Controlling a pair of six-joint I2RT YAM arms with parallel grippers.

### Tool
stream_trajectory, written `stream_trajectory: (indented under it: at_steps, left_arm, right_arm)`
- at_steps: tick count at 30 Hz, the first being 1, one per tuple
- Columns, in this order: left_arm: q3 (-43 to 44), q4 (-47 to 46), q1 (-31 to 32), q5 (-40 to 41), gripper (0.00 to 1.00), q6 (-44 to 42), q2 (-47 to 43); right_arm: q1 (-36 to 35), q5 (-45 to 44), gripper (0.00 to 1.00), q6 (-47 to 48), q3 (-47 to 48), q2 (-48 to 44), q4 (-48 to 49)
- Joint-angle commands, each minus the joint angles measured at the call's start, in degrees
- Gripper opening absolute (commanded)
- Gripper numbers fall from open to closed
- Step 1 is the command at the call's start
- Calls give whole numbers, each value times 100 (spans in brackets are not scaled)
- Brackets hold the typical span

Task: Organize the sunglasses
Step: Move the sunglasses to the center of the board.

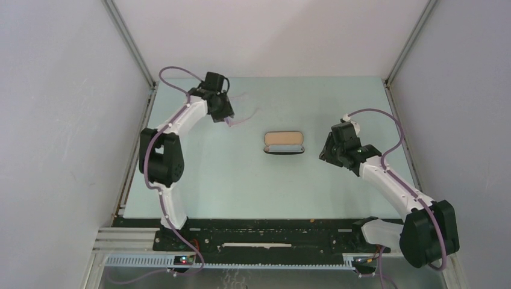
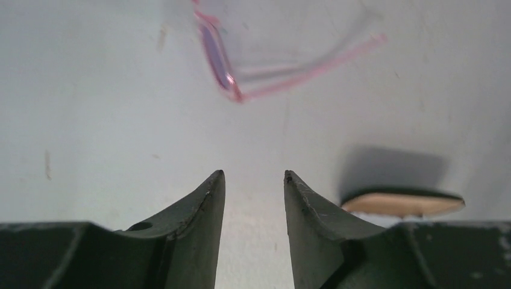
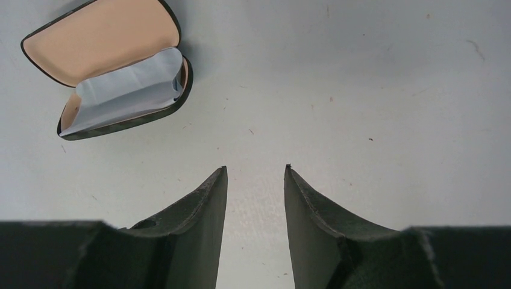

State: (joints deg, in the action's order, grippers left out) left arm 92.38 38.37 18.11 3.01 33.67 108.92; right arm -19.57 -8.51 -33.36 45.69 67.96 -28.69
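Observation:
The sunglasses (image 2: 224, 67), a thin pale pink frame with both arms spread, lie on the table ahead of my left gripper (image 2: 253, 174). That gripper is open, with only bare table between its fingers. From above, the sunglasses (image 1: 243, 119) show faintly just right of the left gripper (image 1: 228, 119) at the back left. My right gripper (image 3: 255, 170) is open and holds nothing. It hovers over bare table to the right of the case; from above, the right gripper (image 1: 326, 155) sits at mid right.
A black oblong case (image 1: 284, 143) with tan lining lies open mid-table between the arms. A pale blue-grey cloth (image 3: 129, 90) lies in the lower half of the case (image 3: 102, 36). White walls and metal rails close in the table's left, right and back.

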Motion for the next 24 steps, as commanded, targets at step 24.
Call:
stream_trajectory:
  at_steps: [24]
  left_arm:
    - [3109, 319, -888, 485, 52, 920, 2876]
  right_arm:
    - [-165, 510, 47, -42, 492, 1054, 543]
